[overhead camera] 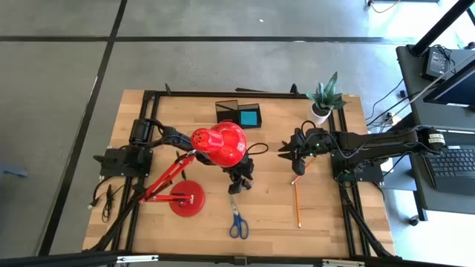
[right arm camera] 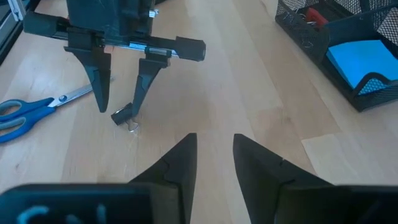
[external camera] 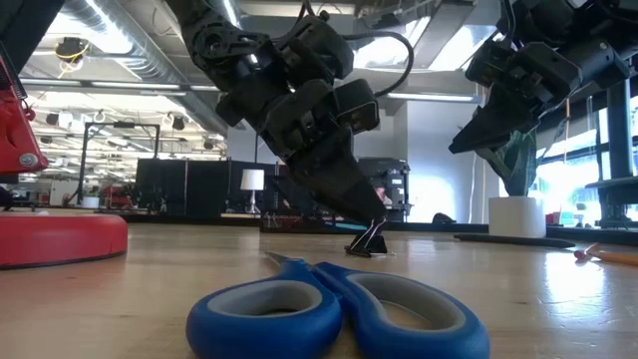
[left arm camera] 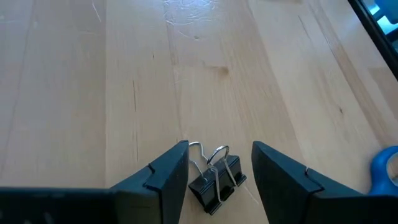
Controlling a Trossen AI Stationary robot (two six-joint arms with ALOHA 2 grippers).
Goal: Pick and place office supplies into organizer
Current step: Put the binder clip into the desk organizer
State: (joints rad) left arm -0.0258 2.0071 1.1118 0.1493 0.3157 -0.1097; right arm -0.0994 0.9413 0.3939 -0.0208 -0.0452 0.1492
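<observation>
At mid-bench, the left tool (left arm camera: 217,180) is lowered over a black binder clip (left arm camera: 216,179), with its fingers spread and one finger on each side of the clip. No finger is seen pressing the clip, which rests on the bench (left arm camera: 124,74) with its wire handles raised. Blue-handled scissors (overhead camera: 237,221) are laid flat near the front edge, just beside the left tool. A pencil (overhead camera: 297,202) is laid on the right half, with its upper end near the right tool (overhead camera: 297,165). The right tool is held above the bench with its fingers parted and nothing between them. The organizer (overhead camera: 239,113) is placed at the rear edge, well apart from the clip, and a blue block (overhead camera: 249,116) is held in one compartment.
</observation>
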